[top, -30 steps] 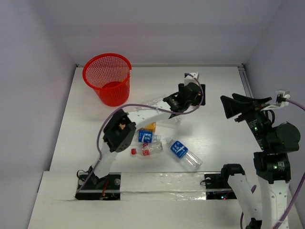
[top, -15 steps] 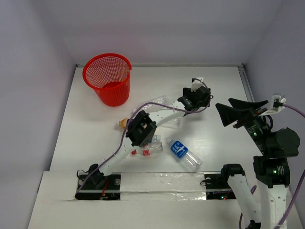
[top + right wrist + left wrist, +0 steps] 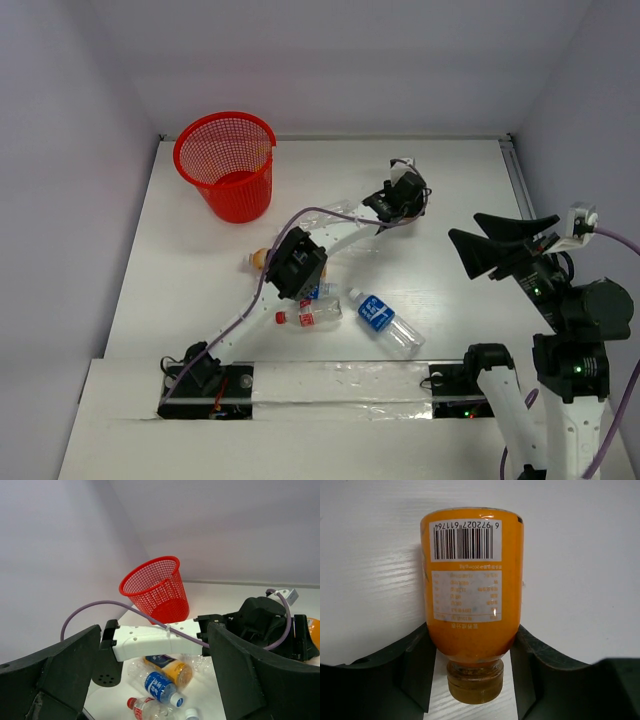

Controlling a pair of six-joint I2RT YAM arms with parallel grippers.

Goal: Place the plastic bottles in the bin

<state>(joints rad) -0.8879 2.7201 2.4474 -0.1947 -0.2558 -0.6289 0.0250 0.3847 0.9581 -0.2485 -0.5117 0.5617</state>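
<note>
In the left wrist view an orange bottle [image 3: 472, 580] lies on the white table, cap towards the camera. My left gripper [image 3: 474, 632] is shut on its shoulder, one finger on each side. In the top view my left gripper [image 3: 404, 192] is stretched to the back middle and hides that bottle. The red mesh bin [image 3: 228, 165] stands at the back left. Another orange bottle [image 3: 260, 258], a red-capped bottle [image 3: 306, 317], a blue-labelled bottle [image 3: 380, 316] and a clear bottle [image 3: 343, 211] lie near the middle. My right gripper [image 3: 478, 242] is open and empty, raised at the right.
The left arm's white link [image 3: 155, 640] and its purple cable [image 3: 95, 606] cross above the pile of bottles. The bin [image 3: 157, 587] shows behind them in the right wrist view. Walls close the table at the back and sides.
The left arm's elbow has swung right, uncovering the orange bottle by the pile. Its gripper stays at the back middle. The right gripper has moved a little nearer and left.
</note>
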